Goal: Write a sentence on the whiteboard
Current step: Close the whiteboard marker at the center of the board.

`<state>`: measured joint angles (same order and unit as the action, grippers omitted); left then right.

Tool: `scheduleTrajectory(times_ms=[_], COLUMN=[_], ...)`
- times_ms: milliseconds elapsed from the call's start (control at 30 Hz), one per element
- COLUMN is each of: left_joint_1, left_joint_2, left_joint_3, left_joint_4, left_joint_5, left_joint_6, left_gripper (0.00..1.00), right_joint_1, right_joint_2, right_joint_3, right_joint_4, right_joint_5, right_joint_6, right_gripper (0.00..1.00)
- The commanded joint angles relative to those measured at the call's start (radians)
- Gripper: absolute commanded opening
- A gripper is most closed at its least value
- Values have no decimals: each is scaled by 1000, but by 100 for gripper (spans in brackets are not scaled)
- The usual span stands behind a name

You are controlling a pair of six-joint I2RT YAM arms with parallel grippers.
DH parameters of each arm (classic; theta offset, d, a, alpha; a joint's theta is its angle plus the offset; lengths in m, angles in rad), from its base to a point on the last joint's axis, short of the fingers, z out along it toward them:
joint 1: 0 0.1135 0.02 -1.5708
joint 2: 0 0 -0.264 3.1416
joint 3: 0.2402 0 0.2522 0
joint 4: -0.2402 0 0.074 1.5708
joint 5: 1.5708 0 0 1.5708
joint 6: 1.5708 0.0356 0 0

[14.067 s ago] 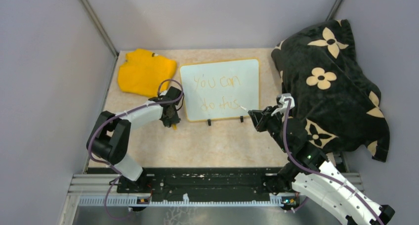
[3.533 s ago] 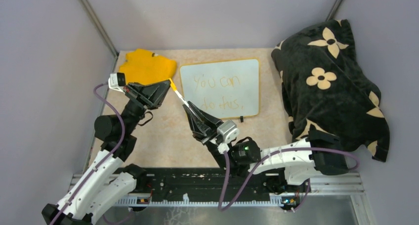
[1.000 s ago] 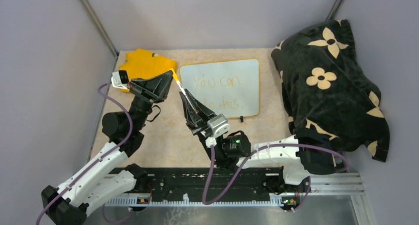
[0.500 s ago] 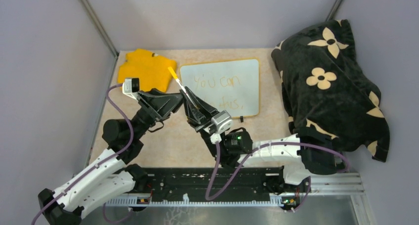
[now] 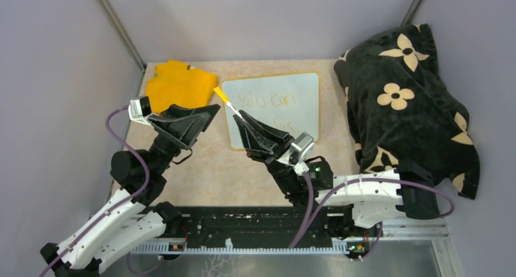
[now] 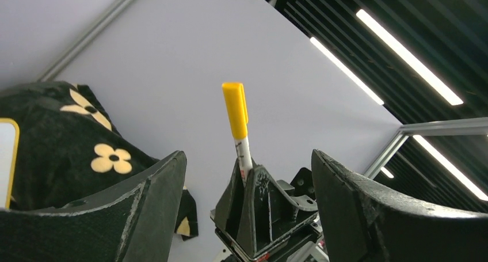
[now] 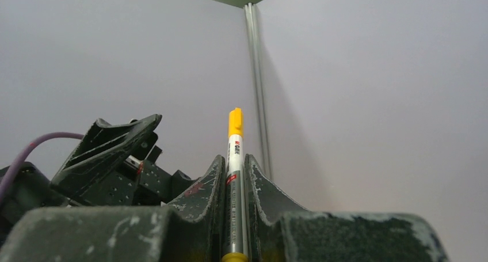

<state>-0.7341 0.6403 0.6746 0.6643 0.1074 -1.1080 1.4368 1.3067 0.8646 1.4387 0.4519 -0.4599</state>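
Left jaws now off capped marker [image 5: 227, 102]

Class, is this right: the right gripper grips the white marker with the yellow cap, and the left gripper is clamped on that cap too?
No. The right gripper grips the white marker with the yellow cap, but the left gripper is open and apart from it, as the left wrist view shows.
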Motion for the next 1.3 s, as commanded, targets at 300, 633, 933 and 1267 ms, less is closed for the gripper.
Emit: scheduleTrajectory(times_ms=[300, 633, 933, 1267], left_joint_1=[-4, -4, -4, -4], left_joint_2=[79, 83, 35, 57], left_joint_3=[140, 134, 98, 101], left_joint_4=[-38, -37, -55, -53], left_joint_5=[0, -6, -49, 2], left_joint_6=[122, 119, 112, 94], left_gripper=[74, 47, 61, 36], right_joint_1=[-5, -5, -6, -6], right_joint_2=[-99, -98, -95, -77], right_joint_3=[-26, -30, -47, -36], right_joint_4=[-139, -131, -82, -83], right_joint_5=[-94, -88, -50, -42], right_joint_6=[188, 190, 176, 176], right_gripper=[0, 0, 0, 0])
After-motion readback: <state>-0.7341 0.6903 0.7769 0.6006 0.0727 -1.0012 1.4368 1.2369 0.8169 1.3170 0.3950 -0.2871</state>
